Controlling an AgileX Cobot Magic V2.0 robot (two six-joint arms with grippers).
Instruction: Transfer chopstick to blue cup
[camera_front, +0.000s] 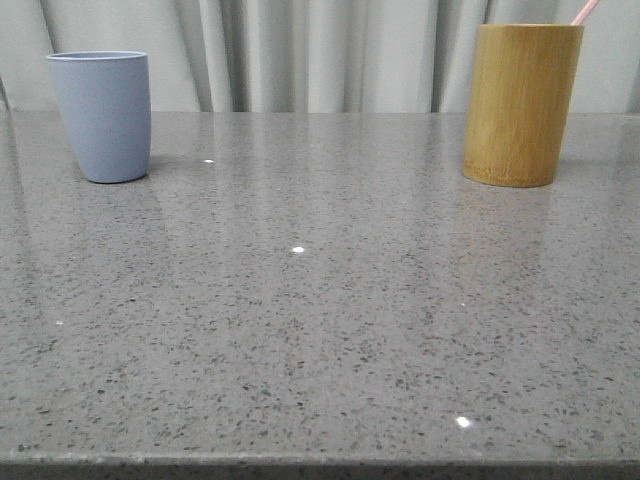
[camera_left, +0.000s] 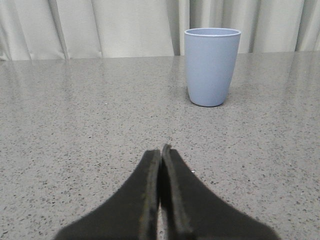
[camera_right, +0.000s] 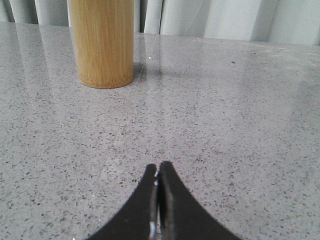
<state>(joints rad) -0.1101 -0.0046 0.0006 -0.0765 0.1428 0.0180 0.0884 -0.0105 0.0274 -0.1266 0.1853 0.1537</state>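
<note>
The blue cup (camera_front: 101, 115) stands upright at the far left of the grey speckled table; it also faces my left wrist camera (camera_left: 212, 66). A pale pink chopstick (camera_front: 584, 12) pokes out of the top of the bamboo holder (camera_front: 521, 104) at the far right; most of its length is hidden inside. The bamboo holder (camera_right: 101, 42) stands ahead of my right gripper. My left gripper (camera_left: 160, 150) hangs low over bare table well short of the cup, its jaws pressed together on nothing. My right gripper (camera_right: 158, 167) is likewise shut and empty, short of the holder.
A grey speckled stone table (camera_front: 320, 320) stretches between the two containers, its front edge at the bottom of the front view. Pale curtains (camera_front: 320, 50) hang right behind the table's far edge.
</note>
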